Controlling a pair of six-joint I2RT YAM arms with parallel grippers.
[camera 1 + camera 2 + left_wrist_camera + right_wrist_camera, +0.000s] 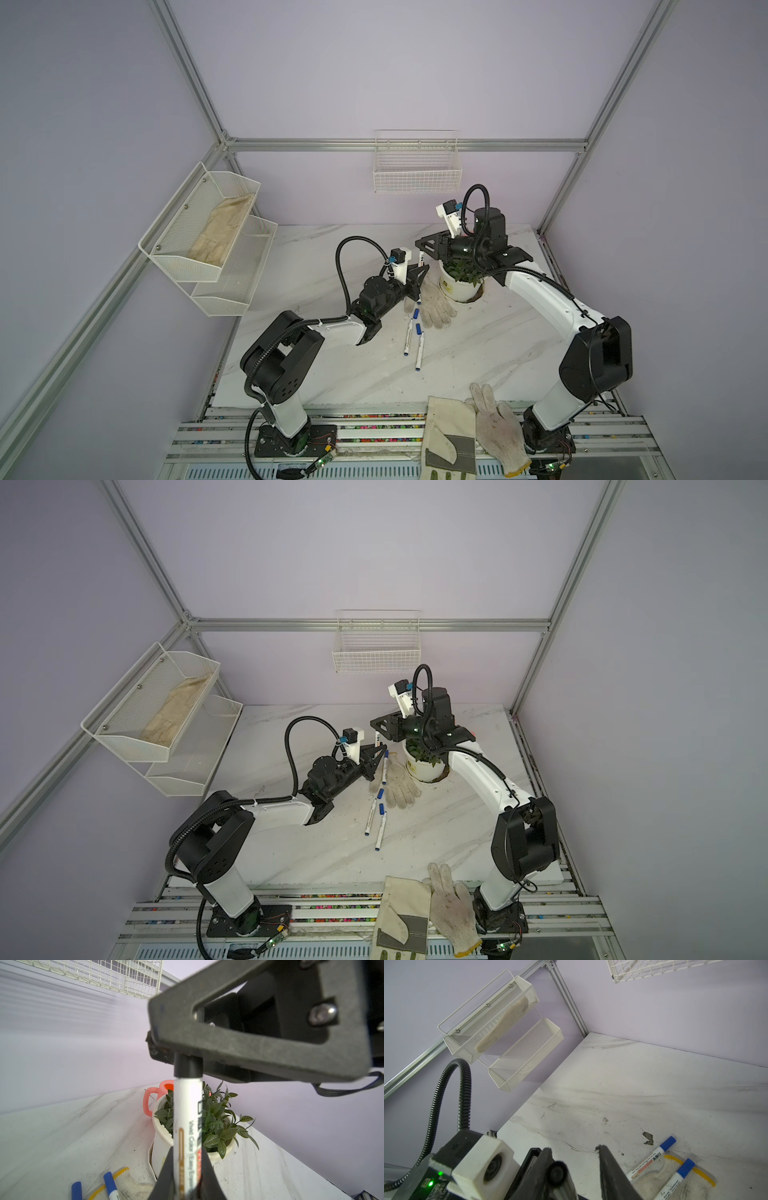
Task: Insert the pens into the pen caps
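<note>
Step in hand: seating black cap on marker pen.
Left gripper: clamped on barrel, pen raised near potted plant.
Right gripper: jaws part open around cap, not clamping.
Next move, judged: close on cap, press along pen axis.

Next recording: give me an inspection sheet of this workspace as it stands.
Surface: marble tabletop, smudged with dark marks.
Job's things: black-capped pen held between the arms; four blue pens lying loose, two at the knitted glove.
Clutter: knitted glove, potted plant, pink cup; work glove and second knitted glove at the front edge.
Grippers: left gripper shut on the pen; right gripper open around its black cap.
Cables: wrist hoses looped clear of the pens.
Surroundings: wire basket, mesh rack holding a beige glove.
</note>
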